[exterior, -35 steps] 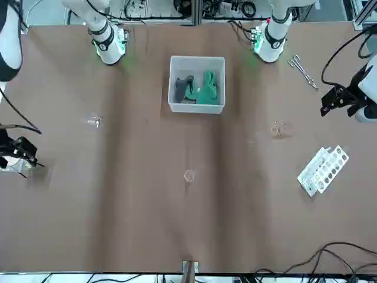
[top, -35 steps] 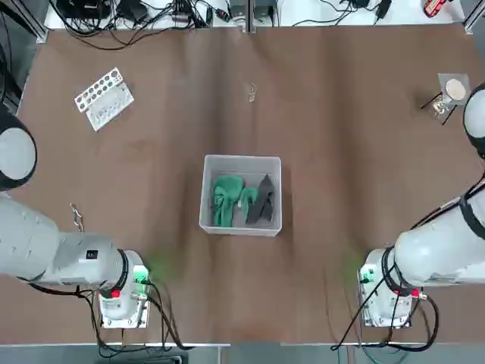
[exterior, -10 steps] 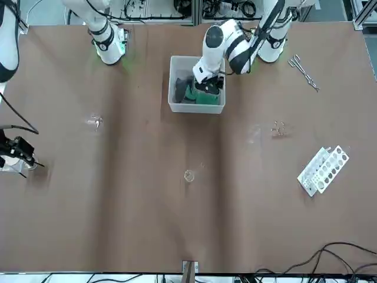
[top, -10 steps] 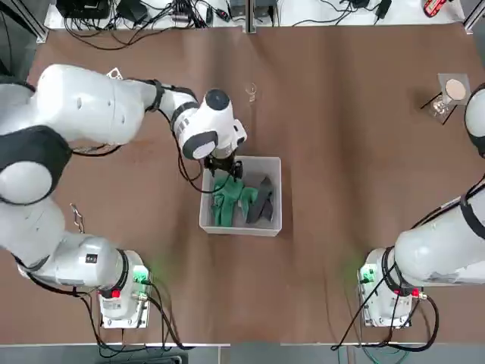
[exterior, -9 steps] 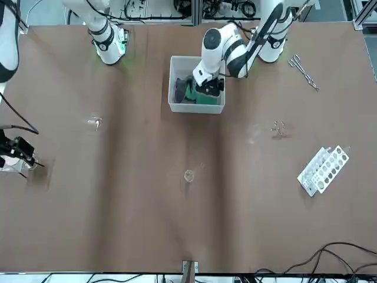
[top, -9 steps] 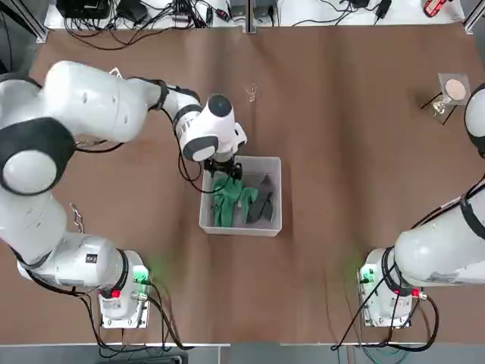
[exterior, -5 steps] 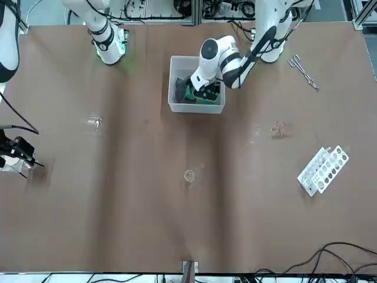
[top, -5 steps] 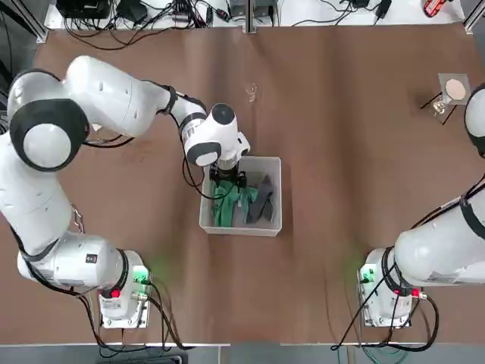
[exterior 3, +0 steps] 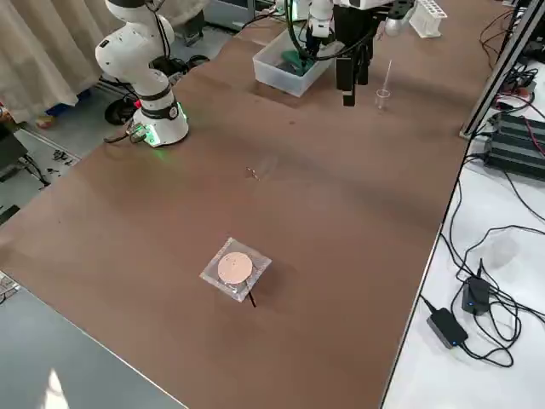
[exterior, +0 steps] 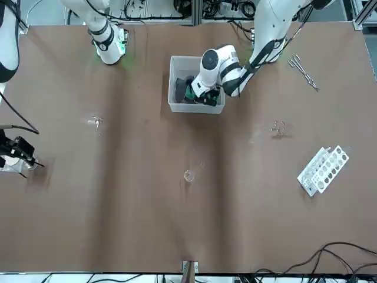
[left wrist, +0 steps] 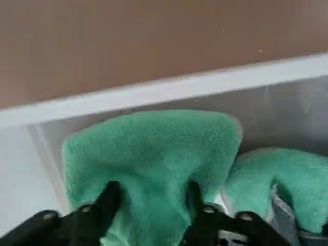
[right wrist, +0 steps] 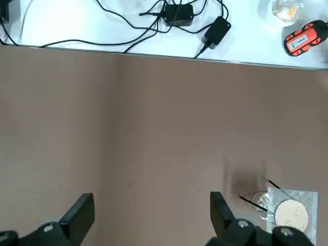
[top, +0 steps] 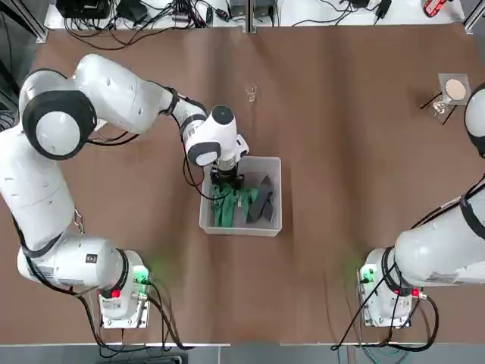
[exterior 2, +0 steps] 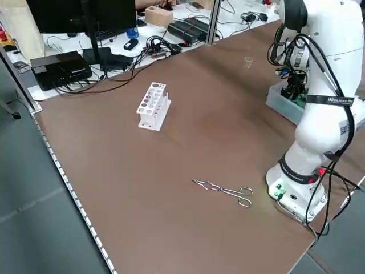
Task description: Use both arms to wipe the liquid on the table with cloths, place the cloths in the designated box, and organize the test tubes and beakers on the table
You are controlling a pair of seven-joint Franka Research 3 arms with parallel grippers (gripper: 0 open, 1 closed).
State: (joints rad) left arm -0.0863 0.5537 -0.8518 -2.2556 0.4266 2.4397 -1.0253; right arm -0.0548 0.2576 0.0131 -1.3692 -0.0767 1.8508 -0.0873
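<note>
Top view: box [top: 240,225] at the middle of the brown desk [top: 341,152]; green cloth [top: 226,206] and dark cloth [top: 262,199] inside; left gripper [top: 226,183] reaching down into its far end.

Front view: white rack [exterior: 323,170], scissors [exterior: 303,71] and a small beaker [exterior: 188,175] on the desk, well apart.

Left wrist view: jaws partly closed, closing over the green cloth.

Right wrist view: right gripper [right wrist: 151,218] over bare desk, jaws wide, holding nothing.
</note>
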